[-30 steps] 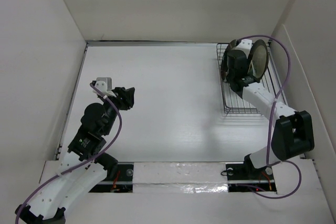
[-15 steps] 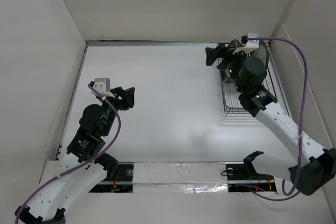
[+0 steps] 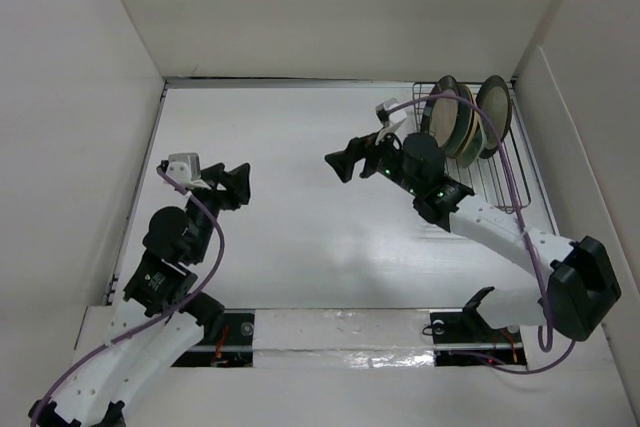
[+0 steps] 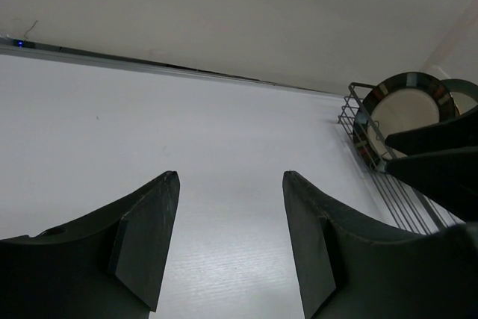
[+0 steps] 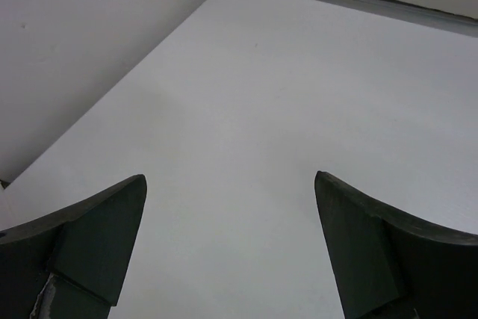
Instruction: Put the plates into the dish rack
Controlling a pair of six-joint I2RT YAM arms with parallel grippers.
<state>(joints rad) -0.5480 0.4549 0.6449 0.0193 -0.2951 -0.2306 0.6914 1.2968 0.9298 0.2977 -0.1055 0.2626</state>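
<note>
Plates [image 3: 458,119] are no longer occupying the right gripper [image 3: 345,157]. Its jaws are standing wide apart and empty, and it is swinging back toward centre from the rack [image 3: 500,182], where it was a second ago. Left gripper [image 3: 243,185], also spread and empty, is hovering at 9 o'clock. Plates are standing upright in the rack at 2 o'clock, so loading is looking done.
</note>
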